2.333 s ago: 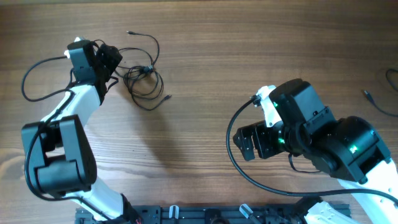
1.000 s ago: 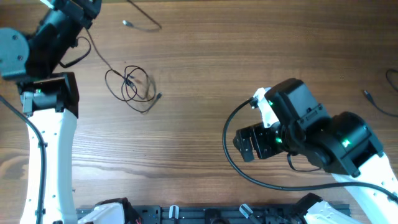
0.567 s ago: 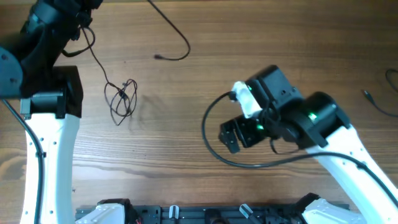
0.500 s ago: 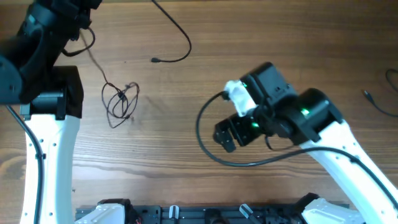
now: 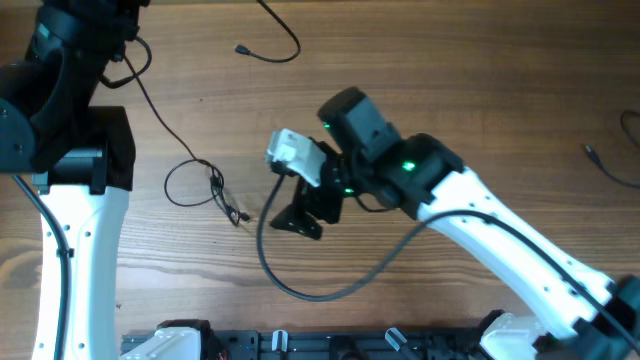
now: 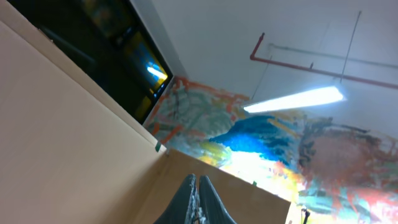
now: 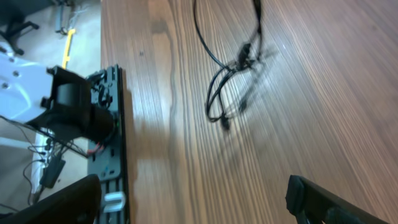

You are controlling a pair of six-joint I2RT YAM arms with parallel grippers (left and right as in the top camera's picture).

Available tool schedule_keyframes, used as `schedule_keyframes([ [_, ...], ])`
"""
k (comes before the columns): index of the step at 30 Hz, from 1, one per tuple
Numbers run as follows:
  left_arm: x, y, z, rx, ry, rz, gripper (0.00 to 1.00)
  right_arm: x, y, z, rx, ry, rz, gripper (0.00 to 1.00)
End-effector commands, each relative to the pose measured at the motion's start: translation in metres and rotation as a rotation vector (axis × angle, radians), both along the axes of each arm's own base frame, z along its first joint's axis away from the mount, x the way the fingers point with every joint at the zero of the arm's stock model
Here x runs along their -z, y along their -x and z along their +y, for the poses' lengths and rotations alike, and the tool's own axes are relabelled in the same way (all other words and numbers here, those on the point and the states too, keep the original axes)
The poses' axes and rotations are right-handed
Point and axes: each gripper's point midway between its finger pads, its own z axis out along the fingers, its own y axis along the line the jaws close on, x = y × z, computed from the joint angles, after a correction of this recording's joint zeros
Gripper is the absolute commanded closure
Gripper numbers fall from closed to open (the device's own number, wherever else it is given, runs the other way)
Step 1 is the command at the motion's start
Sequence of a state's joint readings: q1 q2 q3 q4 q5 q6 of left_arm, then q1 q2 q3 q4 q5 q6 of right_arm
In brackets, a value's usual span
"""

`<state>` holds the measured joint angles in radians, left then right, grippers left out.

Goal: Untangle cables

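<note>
A thin black cable runs from my raised left arm [image 5: 80, 60] at the top left down to a loose loop [image 5: 188, 182] and a small knot [image 5: 228, 205] hanging above the wooden table. A second cable [image 5: 280, 45] curves near the top edge, its plug end to the left. In the left wrist view my left gripper [image 6: 198, 198] points at the ceiling, its fingers pressed together. My right gripper [image 5: 300, 215] hovers just right of the knot with its fingers wide apart. The right wrist view has the right gripper [image 7: 193, 202] open and the tangle [image 7: 233, 84] ahead of it.
Another thin black cord [image 5: 608, 165] lies at the far right edge. A black rail [image 5: 330, 345] with the arm bases runs along the front edge of the table [image 5: 450, 60]. The right arm's thick black wire [image 5: 300, 285] loops low in front of it.
My right arm has swung left across the table to just beside the knot. The tangle has been lifted off the table while the left arm holds its cable high.
</note>
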<state>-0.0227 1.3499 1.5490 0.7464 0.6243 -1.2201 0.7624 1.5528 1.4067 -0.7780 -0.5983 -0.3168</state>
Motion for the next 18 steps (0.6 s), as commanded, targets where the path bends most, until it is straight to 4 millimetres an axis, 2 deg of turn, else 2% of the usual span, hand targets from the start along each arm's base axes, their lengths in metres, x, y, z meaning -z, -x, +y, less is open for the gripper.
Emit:
schedule_keyframes([
  [1,-0.018,0.009,0.012,-0.004,0.1,-0.016,0.96,0.034,0.002,0.021,-0.045,0.018,0.07,0.02],
  [5,-0.031,0.015,0.026,-0.002,0.209,-0.034,0.96,0.056,-0.009,0.036,-0.005,0.024,0.12,0.02],
  [9,-0.043,0.026,0.027,0.016,0.228,-0.063,0.96,0.066,-0.017,0.044,0.018,0.015,0.137,0.02],
  [13,-0.058,0.042,0.026,0.035,0.232,-0.101,0.96,0.063,-0.026,0.051,0.046,-0.012,0.121,0.03],
  [18,-0.074,0.062,0.023,0.067,0.23,-0.145,0.96,0.049,-0.038,0.063,0.055,-0.087,0.069,0.11],
])
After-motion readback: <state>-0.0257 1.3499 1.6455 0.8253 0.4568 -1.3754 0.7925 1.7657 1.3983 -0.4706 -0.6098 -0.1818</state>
